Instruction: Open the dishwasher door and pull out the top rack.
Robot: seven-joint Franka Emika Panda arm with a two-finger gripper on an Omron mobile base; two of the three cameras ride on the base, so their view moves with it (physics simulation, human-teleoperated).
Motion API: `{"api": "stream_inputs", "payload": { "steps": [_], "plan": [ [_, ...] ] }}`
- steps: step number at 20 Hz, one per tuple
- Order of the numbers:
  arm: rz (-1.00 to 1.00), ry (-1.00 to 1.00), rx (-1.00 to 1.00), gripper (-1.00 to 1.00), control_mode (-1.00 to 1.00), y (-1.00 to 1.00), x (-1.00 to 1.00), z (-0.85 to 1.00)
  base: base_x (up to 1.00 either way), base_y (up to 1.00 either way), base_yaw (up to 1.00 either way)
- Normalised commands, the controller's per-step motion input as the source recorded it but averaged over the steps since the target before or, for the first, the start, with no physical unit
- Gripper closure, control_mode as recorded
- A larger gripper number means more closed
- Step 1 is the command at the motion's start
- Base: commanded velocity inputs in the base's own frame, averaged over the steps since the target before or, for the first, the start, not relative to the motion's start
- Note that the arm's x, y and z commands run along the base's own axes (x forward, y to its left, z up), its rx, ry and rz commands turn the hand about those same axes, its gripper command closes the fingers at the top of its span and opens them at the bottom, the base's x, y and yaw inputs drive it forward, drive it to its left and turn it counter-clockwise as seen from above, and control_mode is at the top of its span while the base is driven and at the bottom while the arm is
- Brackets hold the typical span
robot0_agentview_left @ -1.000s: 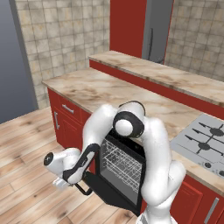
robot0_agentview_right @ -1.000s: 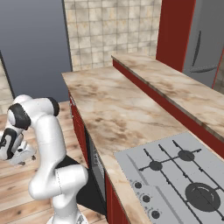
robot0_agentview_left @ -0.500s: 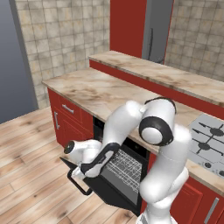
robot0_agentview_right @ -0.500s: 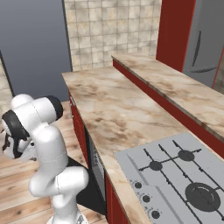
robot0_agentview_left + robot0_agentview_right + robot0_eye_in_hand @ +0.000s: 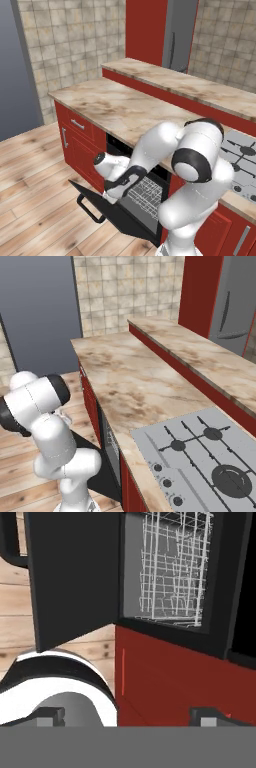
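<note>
Wooden floor; matte dishwasher door (image 5: 116, 212) lowered.

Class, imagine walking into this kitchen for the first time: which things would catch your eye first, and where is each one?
The dishwasher door hangs open, a black panel tilted down over the wooden floor below the marble counter. Behind it, inside the opening, sits the top rack, a pale wire basket. The white arm bends low in front, its open gripper facing the red cabinet front to the right of the dishwasher.
</note>
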Motion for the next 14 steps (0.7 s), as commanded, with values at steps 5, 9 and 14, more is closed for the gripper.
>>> {"api": "stream_inputs", "payload": {
  "steps": [5,9,14],
  "plan": [
    [0.01,0.31,-0.01,-1.0,-1.0,-0.35,0.19,0.12,0.0,0.0,0.0],
    [0.05,0.41,-0.1,-1.0,-1.0,-0.08,0.23,-0.2,0.0,0.0,0.0],
    [0.17,0.35,-0.13,-1.0,-1.0,0.0,0.33,-0.34,0.0,0.0,0.0]
  ]
}}
